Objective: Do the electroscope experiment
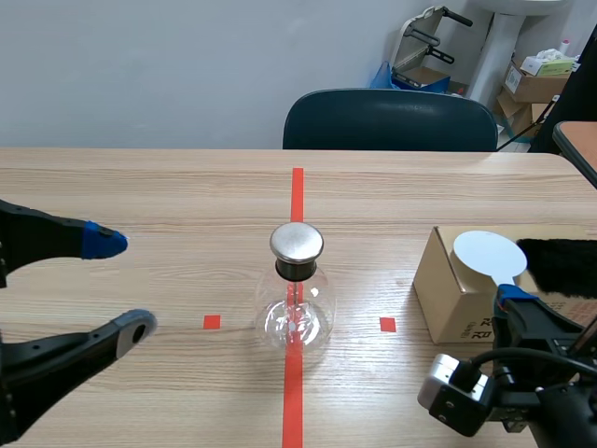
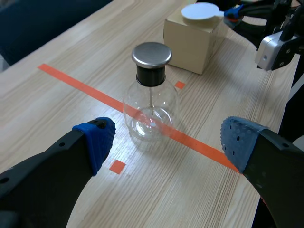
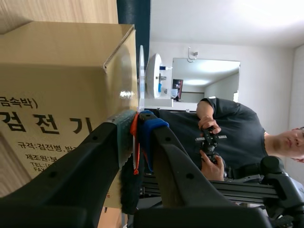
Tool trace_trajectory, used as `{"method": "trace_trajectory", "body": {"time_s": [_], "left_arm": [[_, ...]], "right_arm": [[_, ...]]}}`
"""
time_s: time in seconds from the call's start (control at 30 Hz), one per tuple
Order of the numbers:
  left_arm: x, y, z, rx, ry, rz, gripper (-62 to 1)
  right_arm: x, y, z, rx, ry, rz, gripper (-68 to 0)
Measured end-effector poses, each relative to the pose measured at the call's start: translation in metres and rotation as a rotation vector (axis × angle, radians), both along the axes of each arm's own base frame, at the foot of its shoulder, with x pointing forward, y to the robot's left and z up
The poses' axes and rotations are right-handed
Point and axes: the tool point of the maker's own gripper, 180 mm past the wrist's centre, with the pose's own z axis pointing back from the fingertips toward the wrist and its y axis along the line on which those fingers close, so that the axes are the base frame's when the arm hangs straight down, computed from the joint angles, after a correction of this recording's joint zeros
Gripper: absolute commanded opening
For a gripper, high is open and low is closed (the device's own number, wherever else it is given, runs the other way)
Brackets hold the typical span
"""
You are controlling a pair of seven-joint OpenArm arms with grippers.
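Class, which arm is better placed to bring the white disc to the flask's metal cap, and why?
Right. The right gripper is shut on the disc at the box. The left gripper is open and empty, short of the flask.

A dark blue chair (image 1: 390, 119) stands behind the wooden table (image 1: 140, 196), cardboard boxes (image 1: 536, 82) beyond.
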Motion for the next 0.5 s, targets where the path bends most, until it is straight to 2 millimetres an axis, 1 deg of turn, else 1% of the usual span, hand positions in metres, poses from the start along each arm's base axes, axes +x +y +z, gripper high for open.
{"method": "trace_trajectory", "body": {"time_s": [0.07,0.13,0.2,0.37,0.5], "left_arm": [[-0.003,0.002,0.008,0.002,-0.011,-0.01,-12.7],[-0.007,0.004,0.01,0.001,0.014,-0.024,-12.7],[-0.01,0.006,0.011,-0.004,0.044,-0.032,-12.7],[-0.017,0.005,0.008,-0.007,0.073,-0.045,-12.7],[-0.032,0.004,-0.001,-0.009,0.114,-0.063,-13.3]], "right_arm": [[0.001,0.0,-0.002,0.002,0.012,-0.002,-66.5],[0.004,-0.001,-0.004,0.001,0.028,-0.007,-66.5],[0.007,-0.001,-0.003,-0.001,0.018,-0.006,-66.5],[0.008,-0.002,-0.01,-0.002,0.04,-0.008,-66.5],[0.007,-0.002,-0.017,-0.001,0.073,-0.007,-66.5]]}}
